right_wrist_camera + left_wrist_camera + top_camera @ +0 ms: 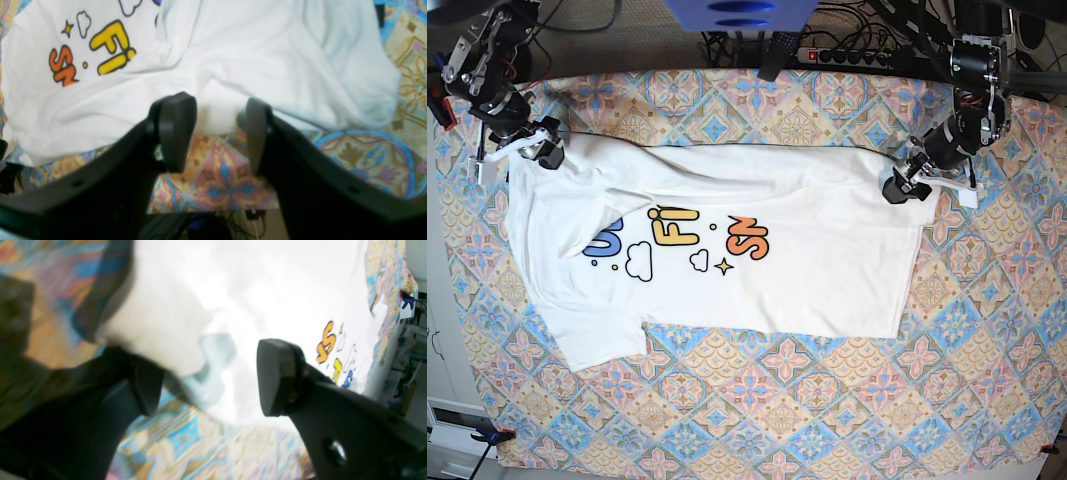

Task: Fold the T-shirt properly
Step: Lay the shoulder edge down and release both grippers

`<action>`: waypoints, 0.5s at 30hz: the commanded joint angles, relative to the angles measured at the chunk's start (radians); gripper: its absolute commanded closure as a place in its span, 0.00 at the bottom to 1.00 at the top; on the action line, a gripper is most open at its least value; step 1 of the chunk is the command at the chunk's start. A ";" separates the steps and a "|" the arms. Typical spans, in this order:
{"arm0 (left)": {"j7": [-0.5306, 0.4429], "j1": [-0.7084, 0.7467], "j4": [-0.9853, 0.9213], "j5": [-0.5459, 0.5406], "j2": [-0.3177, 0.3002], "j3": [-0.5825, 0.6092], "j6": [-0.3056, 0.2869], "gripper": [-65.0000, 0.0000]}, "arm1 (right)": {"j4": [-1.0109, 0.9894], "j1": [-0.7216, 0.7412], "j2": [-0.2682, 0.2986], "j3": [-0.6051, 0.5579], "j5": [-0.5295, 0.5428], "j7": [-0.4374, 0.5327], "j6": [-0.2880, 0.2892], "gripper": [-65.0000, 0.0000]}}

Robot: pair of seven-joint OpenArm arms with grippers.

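Fingers (175,130) black, rounded; T-shirt (807,270) white, soft, creased.

Robot lab or test bench setup, not a home. Tabletop (757,430) covered with a colourful patterned cloth (827,400), clamped at the corner by a small clamp (489,433). Two robot arms mounted at the far edge, one at each corner. Power strip (857,56) and loose black cables (897,30) run behind the tabletop. More wires hang under the edge in the right wrist view.
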 commanded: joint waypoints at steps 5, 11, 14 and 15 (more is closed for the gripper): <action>0.052 -0.008 0.004 0.004 0.006 0.011 0.004 0.78 | -0.055 0.000 -0.020 0.104 0.011 0.011 0.007 0.58; 0.057 -0.001 0.004 0.002 0.001 0.007 0.004 1.00 | -0.184 0.001 -0.020 0.153 0.011 0.011 0.006 0.50; 0.057 0.000 0.004 0.002 0.001 0.007 0.004 1.00 | -0.256 0.032 -0.020 0.163 0.011 0.011 0.006 0.47; 0.057 0.006 0.004 0.002 -0.001 0.007 0.004 1.00 | -0.279 0.043 -0.020 0.165 0.011 0.011 0.006 0.47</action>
